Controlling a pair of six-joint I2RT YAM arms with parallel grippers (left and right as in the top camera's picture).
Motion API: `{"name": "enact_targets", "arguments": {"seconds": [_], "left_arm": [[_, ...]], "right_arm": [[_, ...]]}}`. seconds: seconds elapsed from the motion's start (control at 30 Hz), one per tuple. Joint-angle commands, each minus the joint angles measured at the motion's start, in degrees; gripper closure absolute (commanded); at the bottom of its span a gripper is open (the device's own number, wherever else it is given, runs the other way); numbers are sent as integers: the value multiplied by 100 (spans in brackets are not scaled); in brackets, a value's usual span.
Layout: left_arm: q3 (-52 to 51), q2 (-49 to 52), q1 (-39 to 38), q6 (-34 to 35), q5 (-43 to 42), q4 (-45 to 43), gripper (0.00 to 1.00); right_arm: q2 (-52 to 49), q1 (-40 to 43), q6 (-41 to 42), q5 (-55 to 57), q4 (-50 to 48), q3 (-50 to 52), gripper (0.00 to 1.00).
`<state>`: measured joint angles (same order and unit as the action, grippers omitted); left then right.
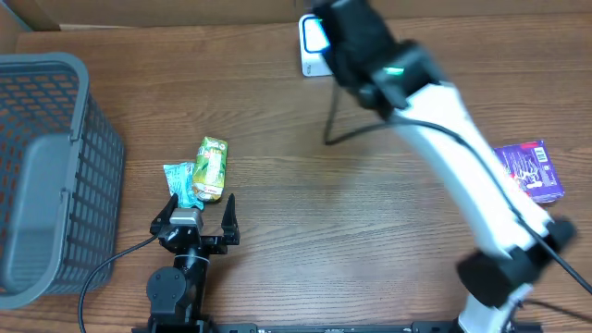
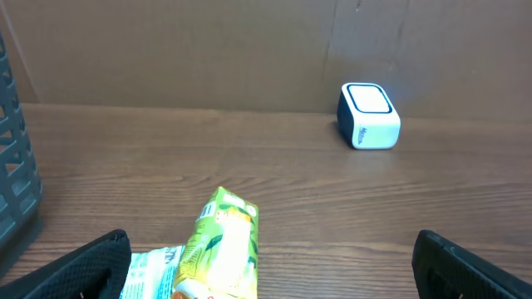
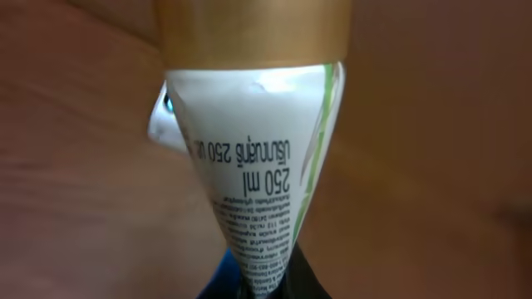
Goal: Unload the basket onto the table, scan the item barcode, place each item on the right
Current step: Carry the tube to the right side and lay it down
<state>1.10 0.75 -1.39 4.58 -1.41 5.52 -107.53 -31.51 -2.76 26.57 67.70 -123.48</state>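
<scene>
Overhead top-down; left wrist low, toward scanner (image 2: 368,116).

Two arms are showing in black and white.
The right arm (image 1: 462,157) is wearing a long, smooth white shell between bulky black joints, with a small green light (image 1: 395,71) glowing on its upper black housing and a thin black cable (image 1: 330,116) hanging off it. The left arm (image 1: 176,282) is showing all black, with a round motor housing low down, a grey block (image 1: 185,219) behind the left gripper (image 1: 201,205), tapering black fingers (image 2: 79,270) and a second black cable (image 1: 102,268) trailing off.
</scene>
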Motion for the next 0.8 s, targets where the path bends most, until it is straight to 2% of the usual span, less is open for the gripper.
{"name": "enact_targets", "arguments": {"seconds": [0.0,0.07,0.13,0.27,0.47,0.67,0.7,0.77], "left_arm": [[-37,-50,39,101,37,-17,0],[-37,-50,39,101,37,-17,0],[-37,-50,39,101,37,-17,0],[-37,-50,39,101,37,-17,1],[-37,-50,39,101,37,-17,0],[-37,-50,39,101,37,-17,0],[-37,-50,39,101,37,-17,0],[-37,-50,39,101,37,-17,0]], "right_arm": [[90,782,2684,-1058,935,-44,96],[35,1263,3418,-1394,1397,240,96],[20,1596,3781,-1488,1351,645,96],[20,2382,4378,-1558,-26,2175,96],[15,3220,4933,-1661,-1875,3654,96],[15,3928,4946,-1663,-2339,4081,96],[15,4011,4940,-1663,-2317,4098,93],[15,4164,4872,-1661,-2201,4109,70]]}}
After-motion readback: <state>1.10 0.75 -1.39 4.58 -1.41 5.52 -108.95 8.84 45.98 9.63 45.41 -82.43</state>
